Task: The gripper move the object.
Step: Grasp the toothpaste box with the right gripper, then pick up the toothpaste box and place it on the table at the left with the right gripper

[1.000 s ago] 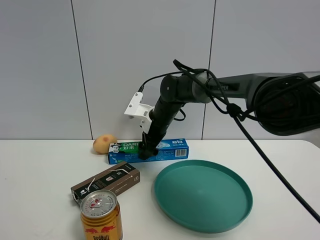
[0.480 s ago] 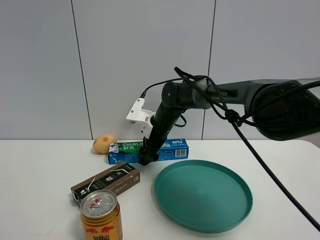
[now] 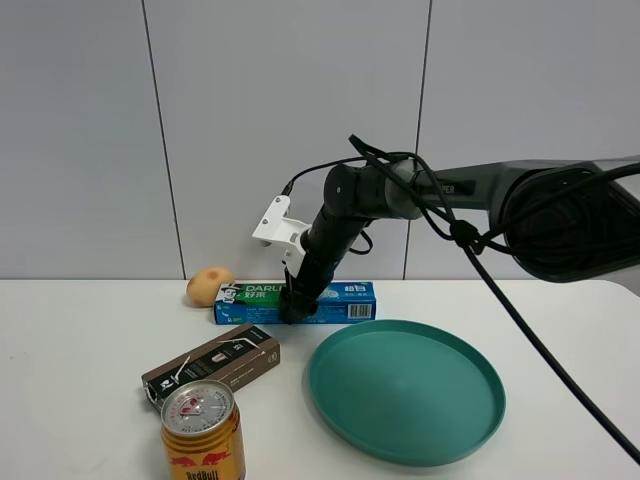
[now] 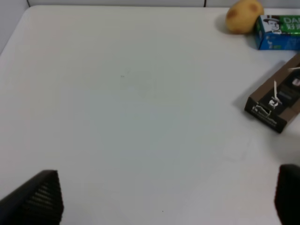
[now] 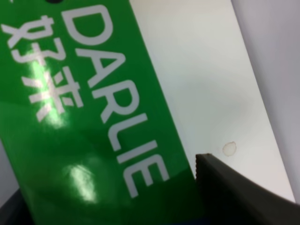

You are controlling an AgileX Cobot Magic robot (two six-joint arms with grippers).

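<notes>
The blue and green DARLIE toothpaste carton (image 3: 250, 297) lies on the white table behind the teal plate (image 3: 400, 395). My right gripper (image 3: 295, 308), a black claw on the dark grey arm, comes down on the carton's middle and is shut on it. In the right wrist view the green DARLIE face (image 5: 84, 117) fills the left half of the frame, with a dark finger (image 5: 234, 197) tight against its edge. My left gripper (image 4: 164, 206) is open and empty over bare table. The carton's end (image 4: 279, 33) shows far off in the left wrist view.
A potato (image 3: 208, 286) lies just left of the carton's end. A dark brown box (image 3: 212, 363) and a Red Bull can (image 3: 202, 432) stand in front, left of the plate. The wall is close behind. The potato (image 4: 243, 16) and brown box (image 4: 276, 105) also show in the left wrist view.
The carton has shifted slightly left and now lies more level, with the right gripper on it. The right arm's wrist has dropped a little. Other objects have not moved.
</notes>
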